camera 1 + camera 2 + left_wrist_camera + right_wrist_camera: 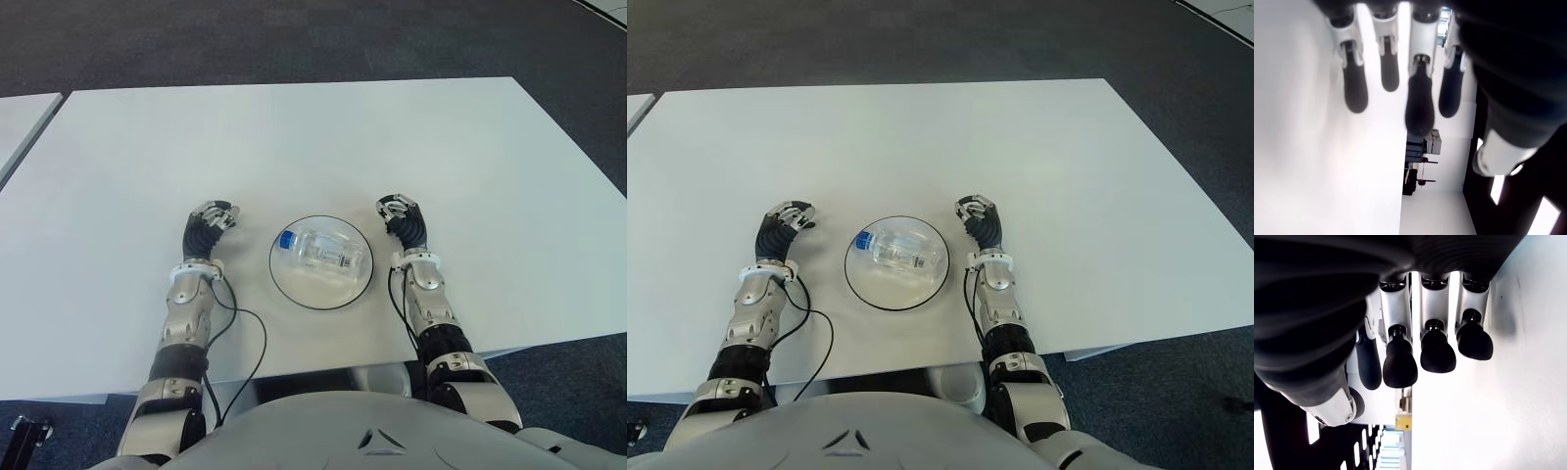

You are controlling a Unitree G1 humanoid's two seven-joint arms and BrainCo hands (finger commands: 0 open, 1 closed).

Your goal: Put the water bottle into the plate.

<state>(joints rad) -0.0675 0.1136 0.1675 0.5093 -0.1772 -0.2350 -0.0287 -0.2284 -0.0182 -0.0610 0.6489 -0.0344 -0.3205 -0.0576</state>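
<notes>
1. The water bottle [319, 252] lies on its side inside the plate [284, 281], with its blue cap toward the robot's left. The bottle is clear, so its outline against the white plate is hard to follow.
2. There is a label on the bottle, but its writing is too small to read.
3. The plate is round, white, with a dark rim, and it stands on the white counter [294, 147] between the two hands.
4. The left robot hand [210, 221] shows just to the left of the plate. Its fingers [1419, 103] are loosely extended, apart from each other, and hold nothing.
5. The right robot hand [399, 211] shows just to the right of the plate. Its fingers [1437, 351] are relaxed and also empty.
6. Both wrist views show fingers, counter and the room beyond; the plate is out of view there.
</notes>
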